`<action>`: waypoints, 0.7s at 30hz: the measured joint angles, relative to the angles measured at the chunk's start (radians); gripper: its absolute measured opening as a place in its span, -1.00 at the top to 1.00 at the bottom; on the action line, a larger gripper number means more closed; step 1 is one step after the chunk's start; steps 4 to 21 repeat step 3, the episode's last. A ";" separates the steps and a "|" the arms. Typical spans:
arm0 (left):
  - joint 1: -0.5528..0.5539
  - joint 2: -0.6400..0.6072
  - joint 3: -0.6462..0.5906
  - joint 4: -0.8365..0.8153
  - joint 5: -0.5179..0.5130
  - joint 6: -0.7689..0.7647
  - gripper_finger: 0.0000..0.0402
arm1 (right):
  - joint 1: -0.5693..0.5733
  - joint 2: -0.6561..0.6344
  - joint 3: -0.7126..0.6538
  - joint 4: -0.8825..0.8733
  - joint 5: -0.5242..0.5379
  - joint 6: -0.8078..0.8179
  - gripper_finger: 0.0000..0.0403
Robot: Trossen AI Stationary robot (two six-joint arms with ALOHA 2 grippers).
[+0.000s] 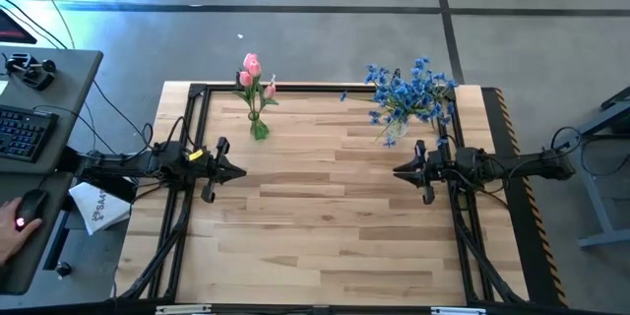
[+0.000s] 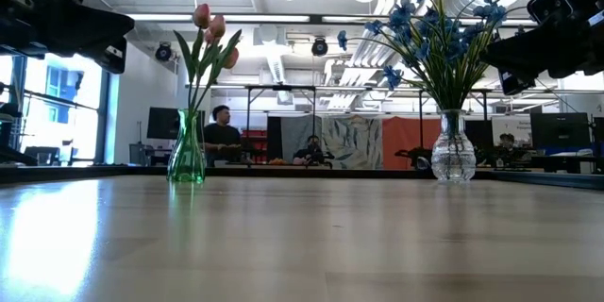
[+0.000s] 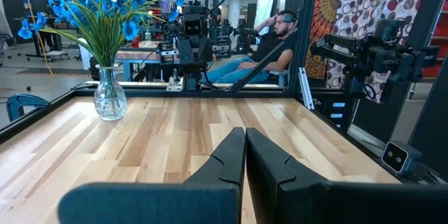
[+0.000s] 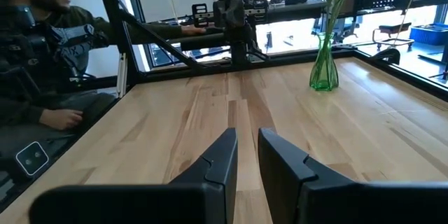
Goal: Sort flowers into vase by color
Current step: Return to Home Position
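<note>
The flowers are sorted. The pink tulips (image 1: 253, 71) stand in the green vase (image 1: 259, 129), just off to the side of the left gripper (image 1: 240, 170), toward the table's far edge. The blue flowers (image 1: 410, 87) fill the transparent vase (image 1: 392, 136), which stands near the right gripper (image 1: 398, 169) on that same far side. Each vase is upright, well apart from the other and touching neither arm. No loose stem shows on the table (image 1: 325, 246).

The two grippers point at each other across the bare middle of the boards, raised off the wood. The left one's fingers (image 3: 227, 155) are pressed together with nothing between them. The right one's fingers (image 4: 218, 159) stand a narrow slit apart, also empty.

Judging from this, the sorting itself looks done and the step in hand is the return to rest, with both arms lined up along their own sides. The next move seems to call for little. Any last settling should keep each gripper drawn away from the vase beside it, since the tall stems look easy to tip with a sideways brush.
</note>
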 joint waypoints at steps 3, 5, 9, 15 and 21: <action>0.000 0.000 0.000 0.000 0.000 0.000 1.00 | 0.000 0.000 0.000 0.000 0.000 0.000 0.73; 0.000 0.000 0.000 0.000 0.000 0.000 1.00 | 0.000 0.000 0.000 0.000 0.000 0.000 0.73; 0.000 0.000 0.000 0.000 0.000 0.000 1.00 | 0.000 0.000 0.000 0.000 0.000 0.000 0.73; 0.000 0.000 0.000 0.000 0.000 0.000 1.00 | 0.000 0.000 0.000 0.000 0.000 0.000 0.73; 0.000 0.000 0.000 0.000 0.000 0.000 1.00 | 0.000 0.000 0.000 0.000 0.000 0.000 0.73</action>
